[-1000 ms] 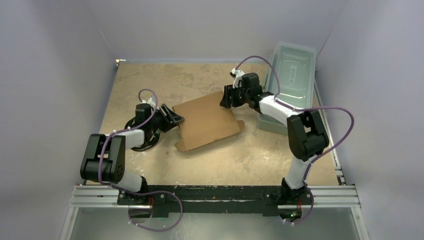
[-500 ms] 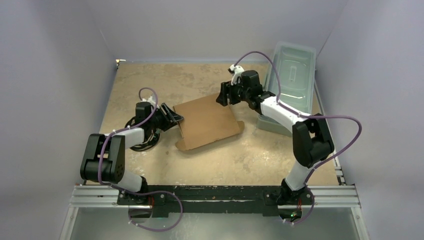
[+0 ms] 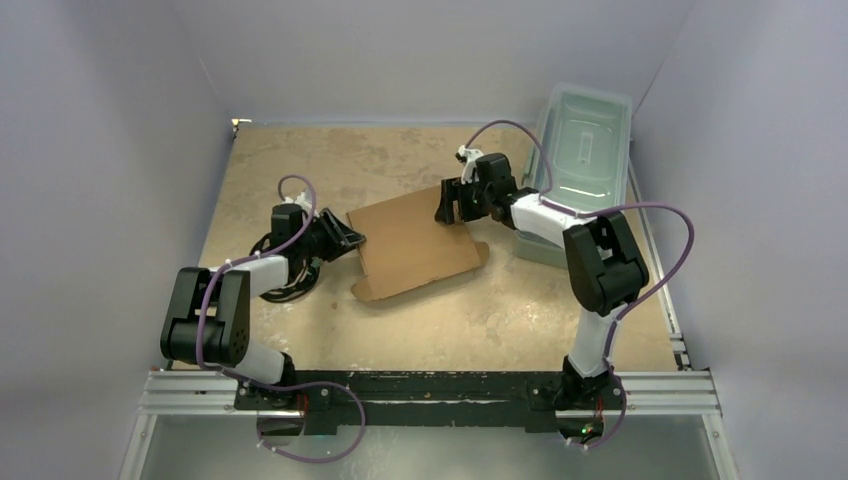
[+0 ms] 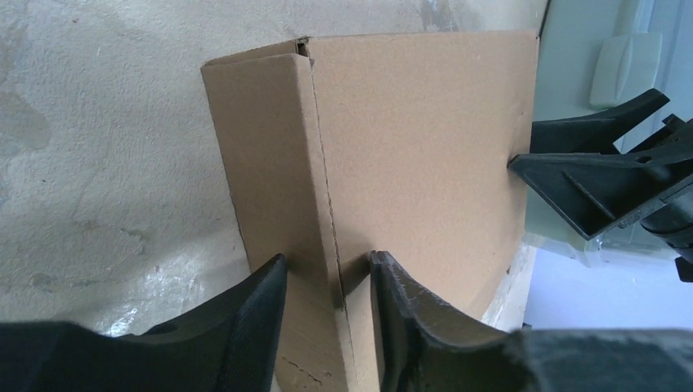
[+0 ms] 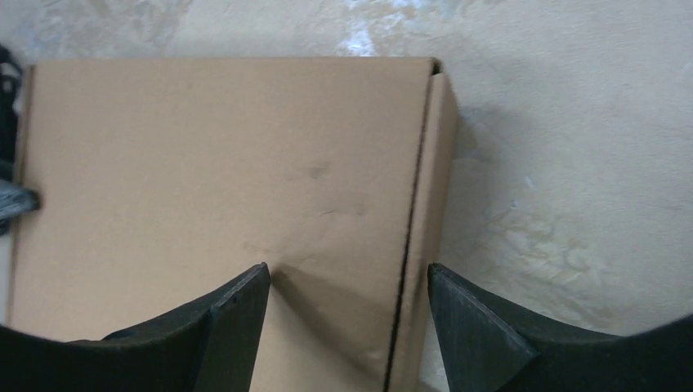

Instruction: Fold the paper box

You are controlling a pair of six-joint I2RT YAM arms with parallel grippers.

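Note:
The paper box is a flat brown cardboard shape lying mid-table, with a folded side wall along its left edge. My left gripper sits low at that edge, and in the left wrist view it is shut on the folded ridge, one fingertip on each face. At the box's far right corner my right gripper stands open. In the right wrist view it straddles the box's side seam, one finger over the top panel and the other over the table. The right fingers touch the box's far edge.
A clear plastic lidded bin stands at the back right, just behind the right arm. Both arm bases are bolted to the metal rail at the near edge. The tabletop is mottled beige with grey walls around it.
My right gripper has opened wider and lowered slightly toward the box. My left gripper's jaws have narrowed onto the folded edge. The box has barely moved.

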